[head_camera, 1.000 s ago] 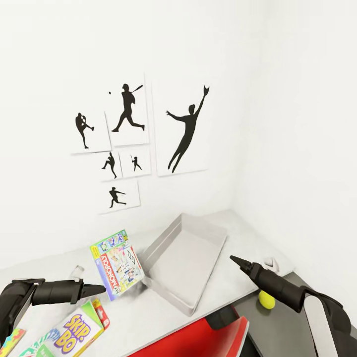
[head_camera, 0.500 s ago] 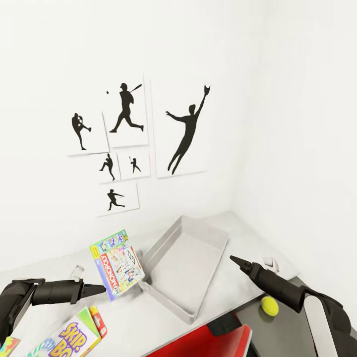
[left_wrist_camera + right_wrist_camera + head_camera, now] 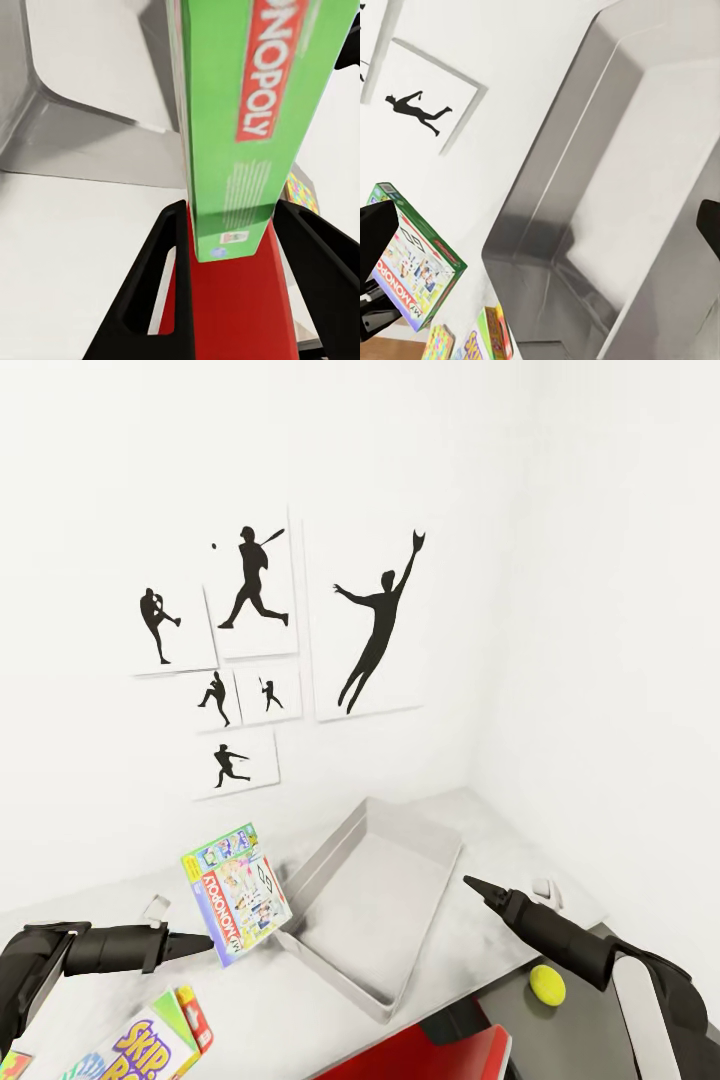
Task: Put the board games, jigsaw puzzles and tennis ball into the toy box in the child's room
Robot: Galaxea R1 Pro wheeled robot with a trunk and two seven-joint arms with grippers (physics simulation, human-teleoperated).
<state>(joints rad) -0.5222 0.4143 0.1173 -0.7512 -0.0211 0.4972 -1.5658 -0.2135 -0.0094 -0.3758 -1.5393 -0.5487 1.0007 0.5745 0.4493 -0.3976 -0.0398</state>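
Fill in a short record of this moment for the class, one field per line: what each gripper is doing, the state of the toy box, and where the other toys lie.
left gripper: shut on Monopoly box, held on edge beside the toy box
right gripper: free, jaw state unclear
toy box: on the table, nothing inside
tennis ball: on the lower dark section
Skip-Bo box: on the table, near edge
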